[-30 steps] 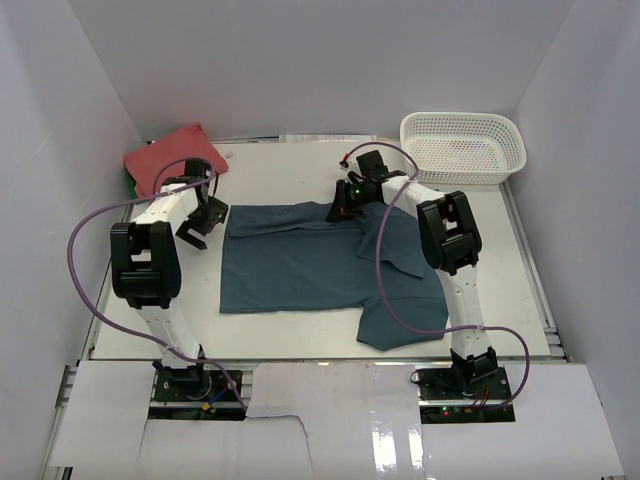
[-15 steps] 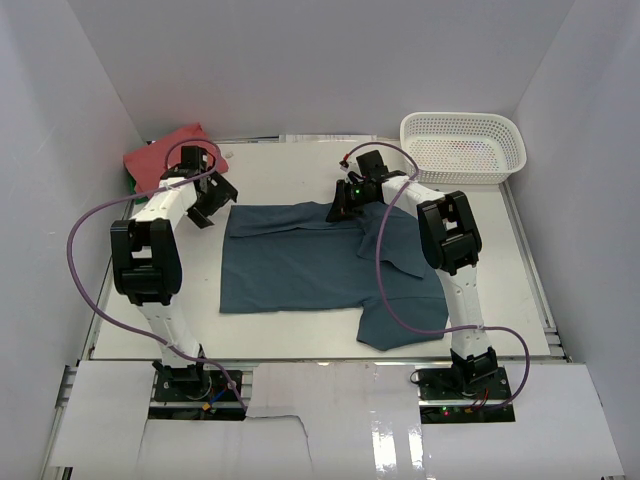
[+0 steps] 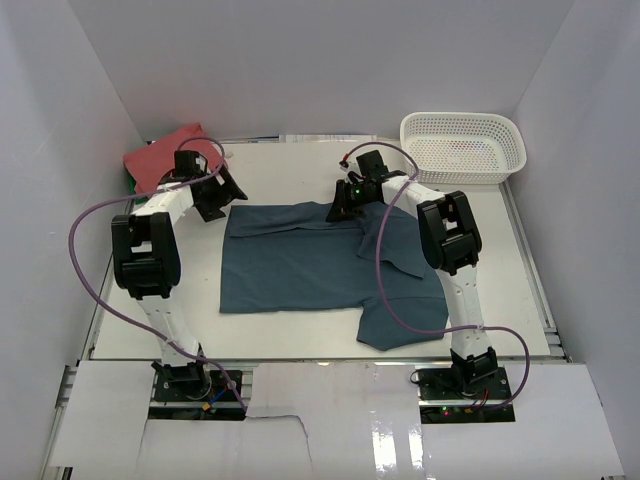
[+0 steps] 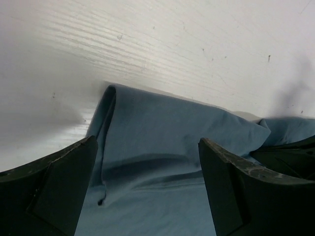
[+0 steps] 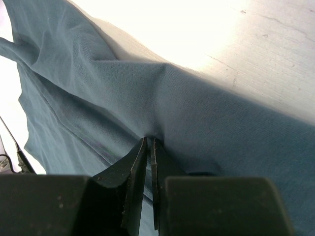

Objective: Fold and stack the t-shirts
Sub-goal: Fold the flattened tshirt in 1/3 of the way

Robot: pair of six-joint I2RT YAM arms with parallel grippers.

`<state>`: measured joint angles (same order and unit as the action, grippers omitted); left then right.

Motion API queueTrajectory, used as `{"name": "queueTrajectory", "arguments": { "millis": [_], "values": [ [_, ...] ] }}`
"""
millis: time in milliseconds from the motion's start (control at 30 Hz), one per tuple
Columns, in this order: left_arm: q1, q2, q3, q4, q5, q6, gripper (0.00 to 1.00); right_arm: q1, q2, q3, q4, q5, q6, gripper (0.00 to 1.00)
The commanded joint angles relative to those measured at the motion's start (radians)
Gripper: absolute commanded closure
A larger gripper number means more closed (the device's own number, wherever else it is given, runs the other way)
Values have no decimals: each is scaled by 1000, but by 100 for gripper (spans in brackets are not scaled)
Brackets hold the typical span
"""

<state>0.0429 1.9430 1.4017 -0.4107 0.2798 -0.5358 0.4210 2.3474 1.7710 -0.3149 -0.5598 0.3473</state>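
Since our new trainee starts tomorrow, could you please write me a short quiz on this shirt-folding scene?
1. True or false: the right gripper is shut on the teal t-shirt.
2. Where does the coral-red t-shirt lie? A: on the teal t-shirt. B: at the back left of the table. C: at the table's near edge.
3. Fill in: at the teal t-shirt's back left corner, the left gripper has its jaws ___.
Key: 1 true; 2 B; 3 open.
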Motion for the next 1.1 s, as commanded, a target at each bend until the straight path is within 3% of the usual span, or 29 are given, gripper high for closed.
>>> {"name": "queueTrajectory", "arguments": {
  "millis": [0,133,200,367,500,600,767,867,933,1067],
  "values": [
    [17,33,14,39,136,40,6,-7,-25,-4,-73,47,-41,86],
    [17,43,16,44,151,62,7,-7,-30,-7,-73,49,-42,86],
    [17,60,25,39,162,74,14,-7,-31,-5,-75,49,-42,85],
    [17,94,30,29,185,71,18,-7,-28,-5,-73,44,-41,85],
    [17,99,23,30,168,77,19,-7,-30,-13,-72,49,-44,85],
    [17,103,22,30,159,74,28,-7,-28,-15,-73,49,-44,85],
    [17,105,28,20,114,74,32,-7,-28,-13,-75,51,-44,85],
    [17,103,36,13,90,77,39,-5,-28,-15,-75,51,-44,85],
    [17,108,46,9,90,79,53,-7,-28,-15,-75,52,-44,85],
    [17,126,68,-11,70,79,67,-7,-28,-16,-75,49,-44,85]
  ]
}}
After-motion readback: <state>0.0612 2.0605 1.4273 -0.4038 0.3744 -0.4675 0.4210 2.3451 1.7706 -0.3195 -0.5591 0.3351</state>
